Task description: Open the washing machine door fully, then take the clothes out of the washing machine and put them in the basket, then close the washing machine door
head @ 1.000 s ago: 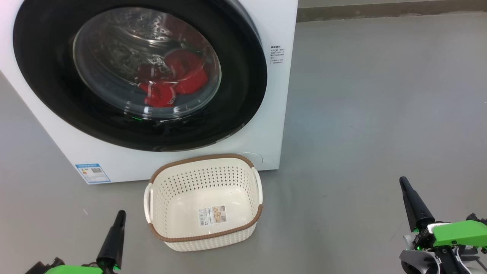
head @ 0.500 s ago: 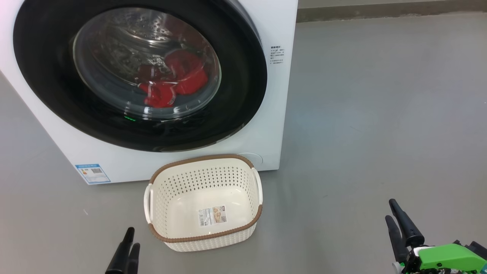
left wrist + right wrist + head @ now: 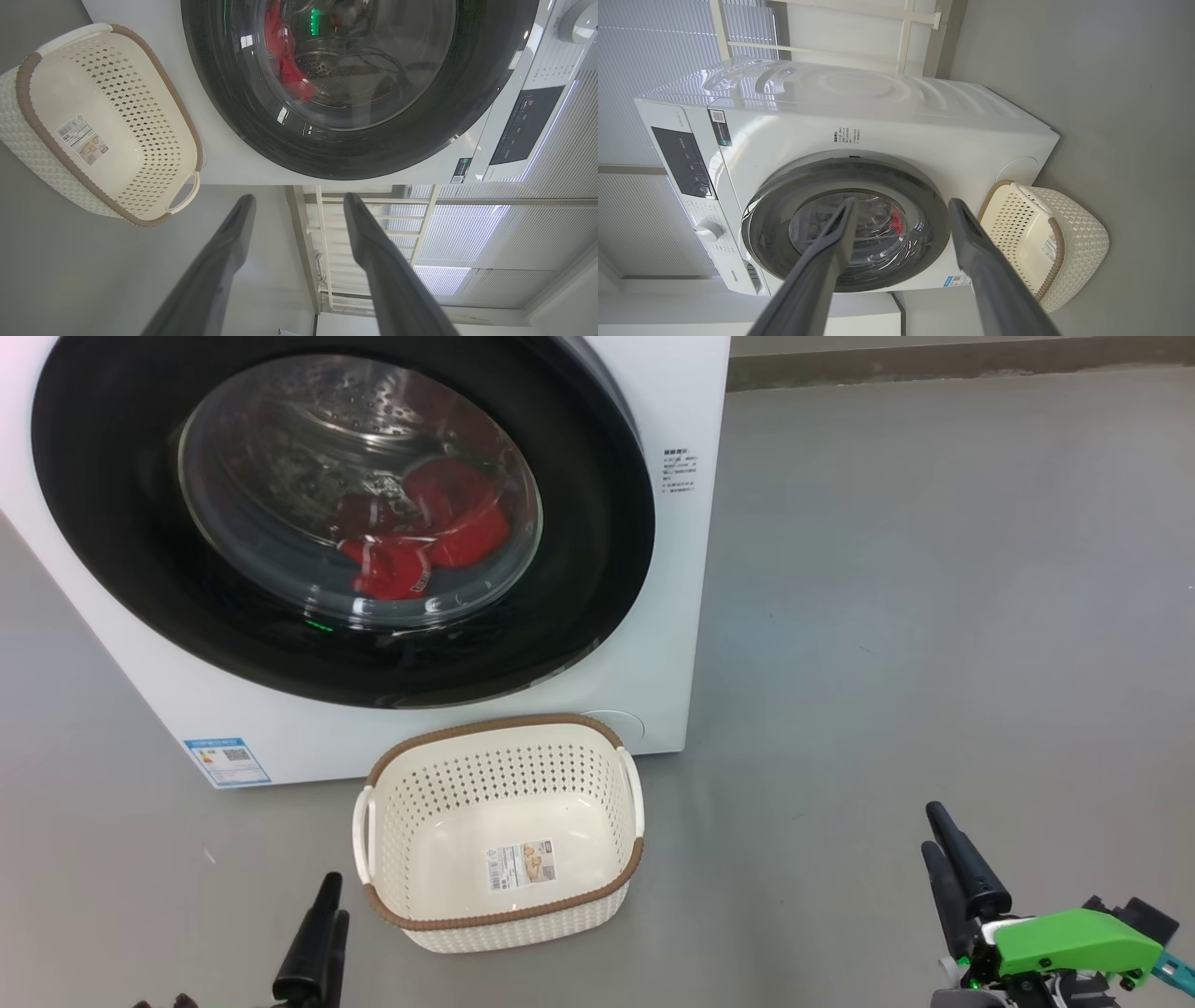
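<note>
The white washing machine (image 3: pixel 672 616) has its round black door (image 3: pixel 121 551) shut. Red clothes (image 3: pixel 411 546) lie in the drum behind the glass window. The cream basket (image 3: pixel 495 723) stands on the floor against the machine's front, holding nothing but its label sticker. My left gripper (image 3: pixel 335 897) hovers low just left of the basket, open with nothing between its fingers (image 3: pixel 233 242). My right gripper (image 3: pixel 931 828) is far to the basket's right, also open; in its wrist view it (image 3: pixel 902 201) points at the door (image 3: pixel 775 224) from a distance.
Bare grey floor (image 3: pixel 934 569) stretches right of the machine up to a skirting (image 3: pixel 934 364). A blue sticker (image 3: pixel 227 761) marks the machine's lower left corner. The control panel (image 3: pixel 682 161) and knob (image 3: pixel 708 230) sit along its top.
Both grippers have opened from shut. The left one shifted right towards the basket; the right one moved left and lower in the head view. Door, clothes and basket are unmoved.
</note>
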Robot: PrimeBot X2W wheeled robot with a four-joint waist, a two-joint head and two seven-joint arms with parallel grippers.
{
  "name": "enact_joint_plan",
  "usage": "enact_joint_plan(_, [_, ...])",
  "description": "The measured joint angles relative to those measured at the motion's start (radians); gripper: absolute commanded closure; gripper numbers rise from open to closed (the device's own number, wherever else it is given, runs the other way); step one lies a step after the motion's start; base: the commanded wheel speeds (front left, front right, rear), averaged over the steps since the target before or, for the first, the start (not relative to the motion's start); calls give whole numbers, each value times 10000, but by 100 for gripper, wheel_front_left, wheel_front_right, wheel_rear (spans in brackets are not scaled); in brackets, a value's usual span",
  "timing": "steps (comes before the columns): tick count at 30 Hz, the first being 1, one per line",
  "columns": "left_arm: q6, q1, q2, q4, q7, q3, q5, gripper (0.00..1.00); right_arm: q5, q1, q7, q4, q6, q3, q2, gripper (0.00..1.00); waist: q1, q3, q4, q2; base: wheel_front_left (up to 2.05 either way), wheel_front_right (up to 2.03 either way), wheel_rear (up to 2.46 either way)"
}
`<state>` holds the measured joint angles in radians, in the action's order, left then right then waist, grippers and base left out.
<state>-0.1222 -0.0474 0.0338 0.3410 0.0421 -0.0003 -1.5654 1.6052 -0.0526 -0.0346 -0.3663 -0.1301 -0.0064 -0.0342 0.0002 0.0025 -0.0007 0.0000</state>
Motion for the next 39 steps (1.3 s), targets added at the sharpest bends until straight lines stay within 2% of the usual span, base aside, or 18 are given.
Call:
enact_joint_plan(9, [31, -177, 38, -79, -192, -67, 1047, 0, -828, -342, 209, -215, 0, 194, -10, 0, 0, 7, 0, 0, 0, 0, 0])
enact_joint_plan(39, [525, -871, 113, -192, -1049, -711, 5446, 0, -5300, -1227, 1012, -522, 0, 506, -10, 0, -1, 5, -20, 0, 0, 0, 0])
